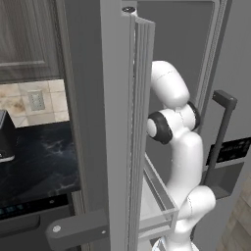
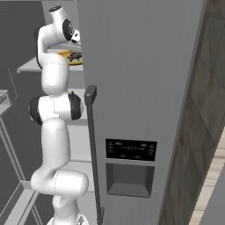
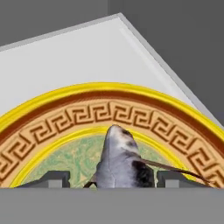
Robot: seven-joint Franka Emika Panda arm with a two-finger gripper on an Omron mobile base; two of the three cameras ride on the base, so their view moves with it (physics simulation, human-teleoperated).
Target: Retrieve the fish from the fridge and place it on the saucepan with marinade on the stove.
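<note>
A grey fish (image 3: 118, 157) lies on a round plate (image 3: 109, 111) with a yellow rim and a key-pattern band, on a white shelf (image 3: 78, 52) inside the fridge (image 2: 140, 66). My gripper (image 3: 113, 180) straddles the fish, one dark fingertip (image 3: 50, 178) on each side. A small gap shows on the left and the right tip is almost touching, so the jaws stand open around it. From the right base view, the fish (image 2: 74, 56) and plate (image 2: 66, 53) sit on an upper shelf beside my wrist. The saucepan, marinade and stove are out of view.
The left fridge door (image 1: 117, 122) stands open edge-on, with a door bin (image 1: 157, 206) low beside my arm. The right door is shut, its dark bar handle (image 2: 92, 145) close to my elbow. A dark counter (image 1: 39, 162) lies to the left.
</note>
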